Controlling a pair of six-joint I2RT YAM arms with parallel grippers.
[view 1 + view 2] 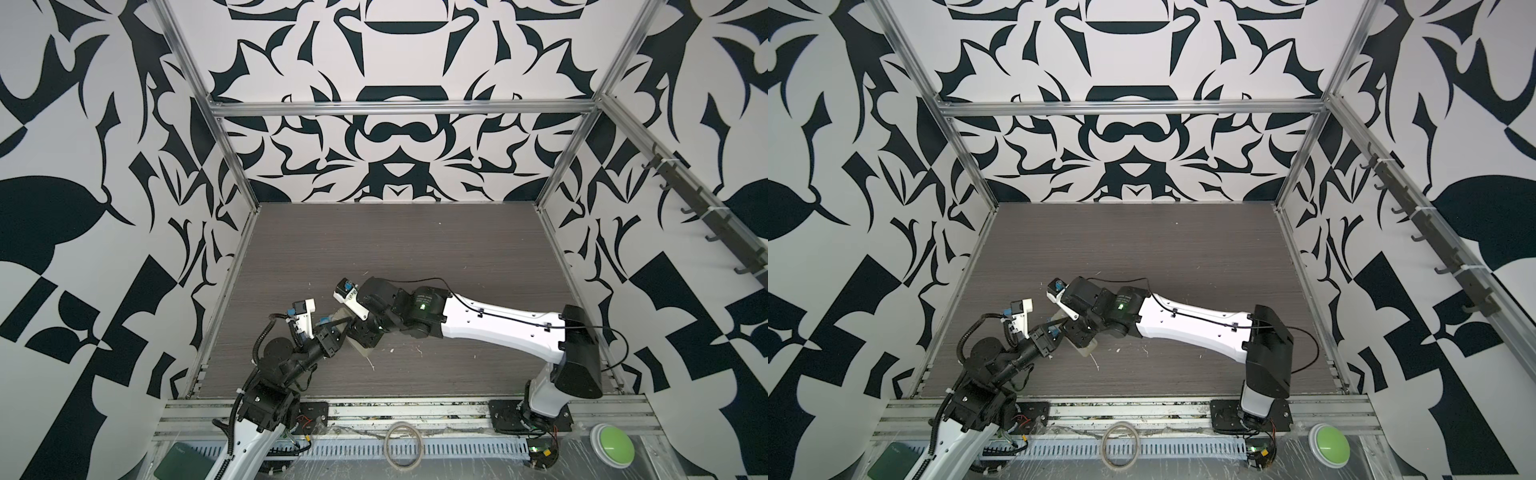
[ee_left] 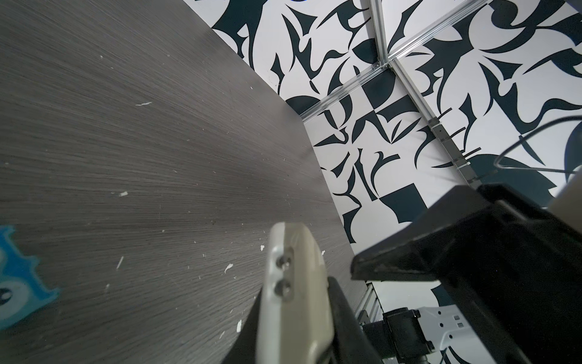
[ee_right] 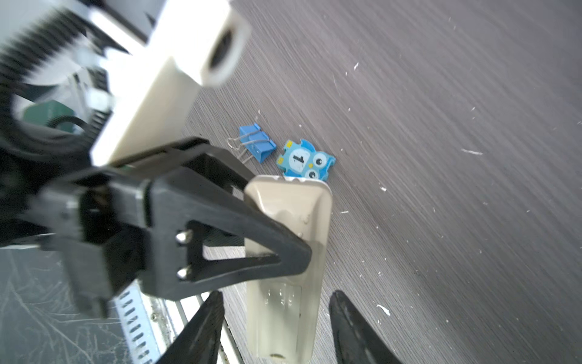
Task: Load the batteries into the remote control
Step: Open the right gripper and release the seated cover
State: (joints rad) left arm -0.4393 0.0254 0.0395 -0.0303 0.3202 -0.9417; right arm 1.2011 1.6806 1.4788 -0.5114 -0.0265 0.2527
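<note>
The remote control (image 3: 289, 214), a slim off-white handset, is held well above the table with its plain back facing the right wrist camera. My left gripper (image 2: 296, 315) is shut on it, one black finger (image 3: 252, 239) pressed across its back. In the left wrist view the remote (image 2: 293, 299) shows edge-on between the jaws. My right gripper (image 3: 277, 294) is open, its two fingertips straddling the remote's near end with a gap on each side. In both top views only a pale corner of the remote (image 1: 365, 352) (image 1: 1089, 350) shows under the two wrists. The batteries are out of view.
A blue googly-eyed toy (image 3: 305, 159) and a blue binder clip (image 3: 256, 141) lie on the grey wood-grain table (image 1: 415, 249) just beyond the remote. Thin white scraps dot the tabletop. A tape ring (image 1: 403, 444) and a green button (image 1: 611, 445) sit on the front rail.
</note>
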